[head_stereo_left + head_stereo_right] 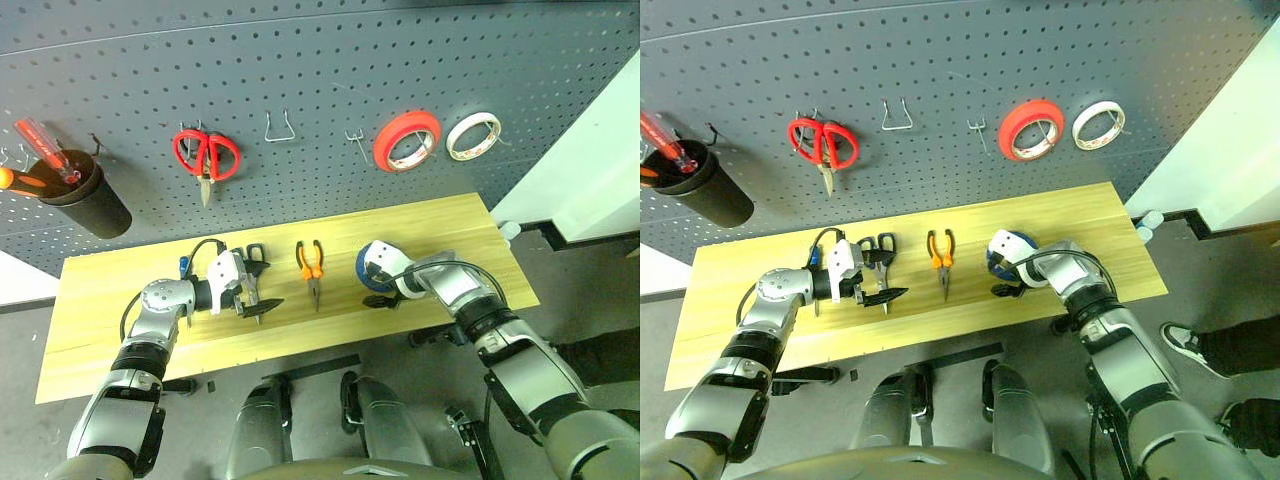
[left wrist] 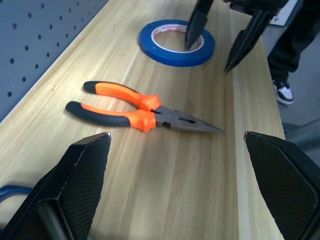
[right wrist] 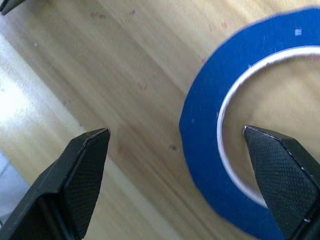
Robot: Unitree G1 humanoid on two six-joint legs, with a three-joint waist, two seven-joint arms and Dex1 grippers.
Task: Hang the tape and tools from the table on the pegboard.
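The right gripper is held spread over the blue tape, one finger inside the ring. The left gripper is held apart left of the pliers on the table.

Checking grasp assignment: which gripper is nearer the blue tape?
Right. The right gripper hangs over the blue tape, one finger inside its ring; the left gripper sits beyond the pliers.
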